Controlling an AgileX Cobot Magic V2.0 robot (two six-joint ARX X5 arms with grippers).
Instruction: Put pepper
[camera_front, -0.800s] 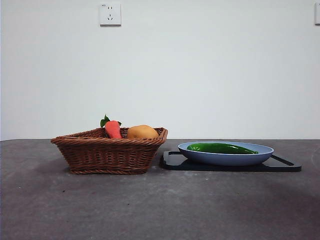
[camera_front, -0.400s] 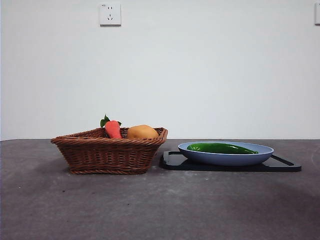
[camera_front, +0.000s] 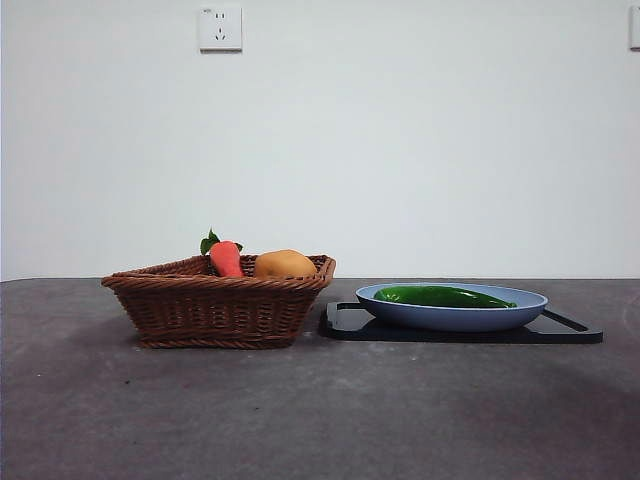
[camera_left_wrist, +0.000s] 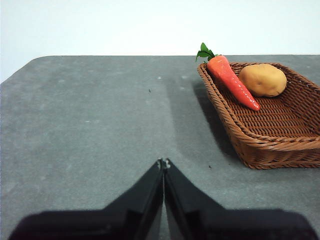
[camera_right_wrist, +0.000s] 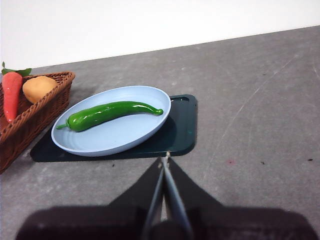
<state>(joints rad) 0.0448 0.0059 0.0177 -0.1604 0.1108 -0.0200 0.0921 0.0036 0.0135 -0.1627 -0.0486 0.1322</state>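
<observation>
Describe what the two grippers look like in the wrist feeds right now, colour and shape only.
Both look alike. The left gripper has two flat, matte black jaws, broad at the base and tapering to thin tips. The right gripper has the same black, wedge-shaped jaws narrowing to a fine point. No cables, labels or markings show on either, and the arms behind them are out of view.

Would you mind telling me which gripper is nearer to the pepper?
Right. The right gripper sits just off the dark tray holding the pepper on its plate; the left gripper is over bare table to the left of the basket.
</observation>
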